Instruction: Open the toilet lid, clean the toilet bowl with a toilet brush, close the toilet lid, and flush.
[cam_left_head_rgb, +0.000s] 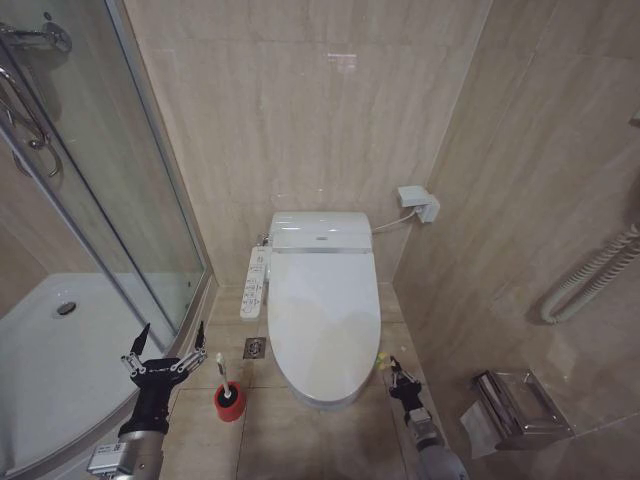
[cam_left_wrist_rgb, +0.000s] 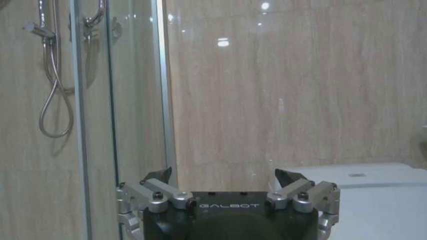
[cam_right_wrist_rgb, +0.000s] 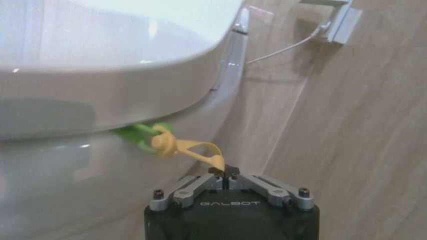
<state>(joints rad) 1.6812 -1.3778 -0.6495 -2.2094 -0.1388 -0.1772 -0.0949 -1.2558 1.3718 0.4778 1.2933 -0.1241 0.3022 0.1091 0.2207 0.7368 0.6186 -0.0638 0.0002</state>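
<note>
Toilet lid (cam_left_head_rgb: 322, 315) is down flat over the toilet. Left of the toilet, the left end effector (cam_left_head_rgb: 168, 340) hangs by the glass shower door (cam_left_head_rgb: 130, 200), fingers wide apart. The toilet brush (cam_left_head_rgb: 227, 392) stands in its red cup on the floor, between that end effector and the toilet. Right of the toilet, the right end effector (cam_right_wrist_rgb: 225, 173) pinches a yellow pull tab (cam_right_wrist_rgb: 190, 148) tied to a green loop (cam_right_wrist_rgb: 137, 136) under the lid's edge.

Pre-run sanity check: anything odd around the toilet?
Yes: a green and yellow loop tag hangs from the closed toilet lid edge, unusual on a toilet. The right gripper is pinching its yellow end. Nothing spilled.
</note>
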